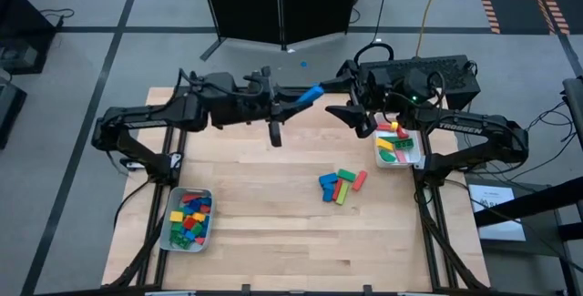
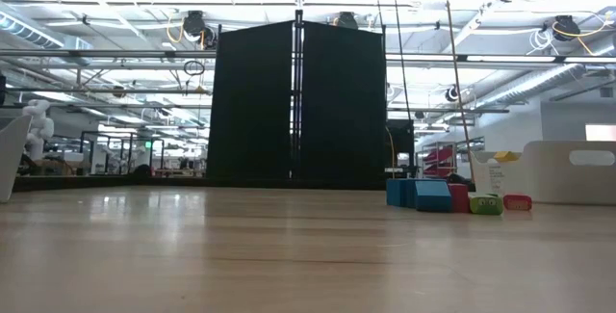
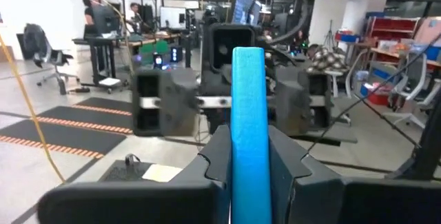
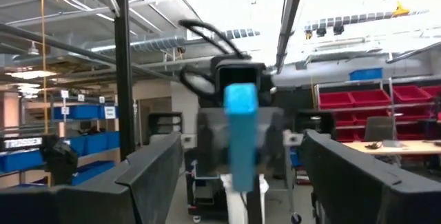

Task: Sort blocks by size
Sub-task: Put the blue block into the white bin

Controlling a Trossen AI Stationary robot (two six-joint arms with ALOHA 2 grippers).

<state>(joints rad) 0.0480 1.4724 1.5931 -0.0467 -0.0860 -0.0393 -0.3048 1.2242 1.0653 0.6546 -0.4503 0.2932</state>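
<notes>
A long blue block [image 1: 310, 93] is held high above the table's far middle, with my left gripper [image 1: 297, 99] shut on it. In the left wrist view the block [image 3: 248, 100] sticks out forward between the fingers. My right gripper [image 1: 344, 114] faces it from the right, open and a short way off. In the right wrist view the block's free end [image 4: 241, 107] shows ahead between the wide-spread fingers. Several loose blocks [image 1: 340, 186] lie in a cluster on the table right of centre, and they also show in the low view [image 2: 445, 195]. My left gripper pinches the blue block's two long sides [image 3: 242, 172] between its two fingers, at the end nearest the wrist. The fingers are level and point toward the table's right, lying along the block. The block juts out beyond the fingertips, about level and clear of the table.
A pale tray [image 1: 167, 232] at the near left holds several small blocks. A second tray [image 1: 417, 155] at the right edge, under my right arm, holds a few longer ones. A tall dark panel [image 1: 278, 5] stands behind the far edge. Bare wood lies around the loose cluster.
</notes>
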